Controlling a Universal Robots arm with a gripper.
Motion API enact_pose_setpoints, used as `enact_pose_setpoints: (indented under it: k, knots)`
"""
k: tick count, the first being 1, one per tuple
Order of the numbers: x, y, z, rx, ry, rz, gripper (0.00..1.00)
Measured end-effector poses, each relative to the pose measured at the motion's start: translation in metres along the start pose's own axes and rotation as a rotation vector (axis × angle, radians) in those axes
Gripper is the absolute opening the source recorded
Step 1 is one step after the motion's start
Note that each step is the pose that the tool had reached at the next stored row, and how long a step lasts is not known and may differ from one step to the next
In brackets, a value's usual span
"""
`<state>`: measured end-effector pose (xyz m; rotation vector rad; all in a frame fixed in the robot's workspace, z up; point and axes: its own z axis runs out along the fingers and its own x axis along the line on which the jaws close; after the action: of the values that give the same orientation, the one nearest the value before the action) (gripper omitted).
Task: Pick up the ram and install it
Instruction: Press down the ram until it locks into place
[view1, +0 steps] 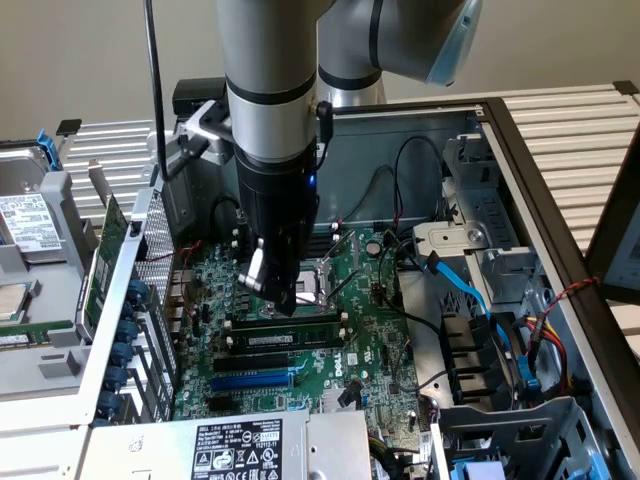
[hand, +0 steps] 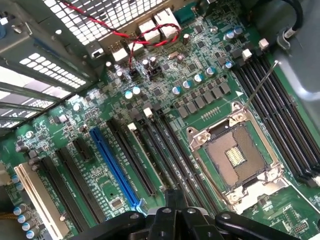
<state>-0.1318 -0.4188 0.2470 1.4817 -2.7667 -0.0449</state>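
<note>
Computer case lying open with green motherboard inside, ram seated in a black memory slot beside the CPU socket, gripper pressed shut, empty, just above the ram.

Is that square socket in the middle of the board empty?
Yes, the socket sits open, its bare contacts showing and no chip in it.
</note>
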Motion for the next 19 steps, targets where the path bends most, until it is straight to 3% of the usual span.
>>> enact_pose_setpoints:
  k: [19]
  knots:
    - [0.0000,0.0000,0.0001,0.0033,-0.0079,0.298,0.11]
